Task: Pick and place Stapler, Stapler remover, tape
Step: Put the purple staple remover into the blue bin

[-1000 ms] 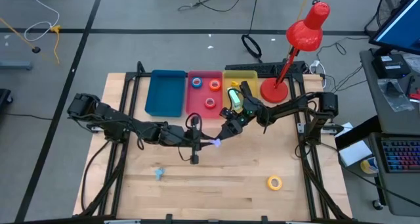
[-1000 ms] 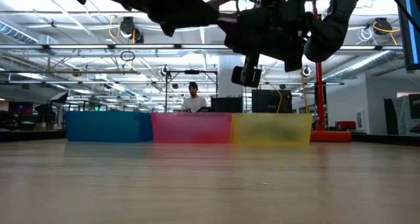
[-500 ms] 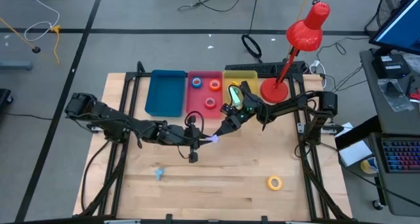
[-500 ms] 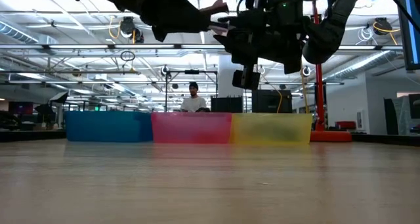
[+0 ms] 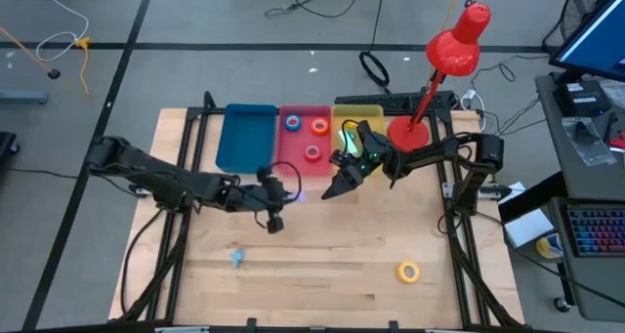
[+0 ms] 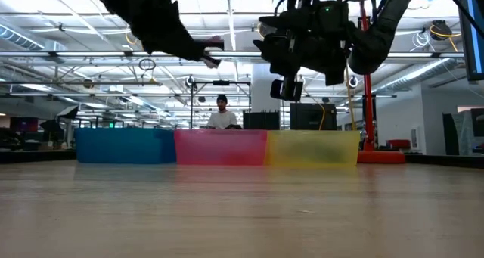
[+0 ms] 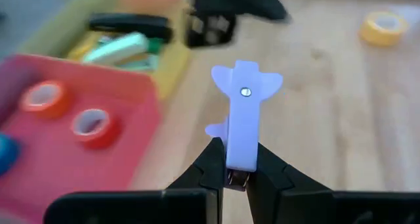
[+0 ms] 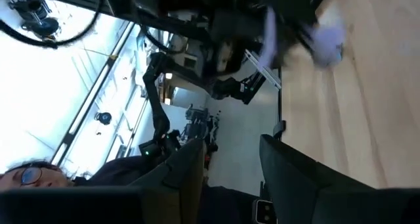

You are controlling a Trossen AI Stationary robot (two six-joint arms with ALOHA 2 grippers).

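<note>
My left gripper [image 7: 236, 163] is shut on a lavender stapler remover [image 7: 243, 109], above the table near the pink bin [image 5: 305, 143]. My right gripper [image 5: 335, 189] hangs open just to its right, in front of the yellow bin [image 5: 357, 118], with nothing between its fingers [image 8: 275, 155]. The black stapler [image 7: 131, 23] lies in the yellow bin. Blue [image 5: 292, 122], orange [image 5: 319, 127] and red [image 5: 312, 153] tape rolls lie in the pink bin. A yellow tape roll [image 5: 408, 270] lies flat on the table at the near right. My left gripper pinches the stapler remover's narrow tail end [image 7: 240, 159] between its two fingers. The fingers slant down from the table's left and lie along the remover. Its winged head [image 7: 246, 86] sticks out ahead of the fingertips, lifted clear of the table.
An empty blue bin [image 5: 246, 138] stands left of the pink one. A red desk lamp [image 5: 430, 79] rises at the far right corner. A small blue bit [image 5: 235, 258] lies near the front left. A person [image 6: 222, 114] stands far behind the bins.
The two grippers stood tip to tip at the stapler remover. My right gripper has let go and drawn back a little toward the far edge. My left gripper has carried the remover away toward the table's left and far edge, still clear of the table.
</note>
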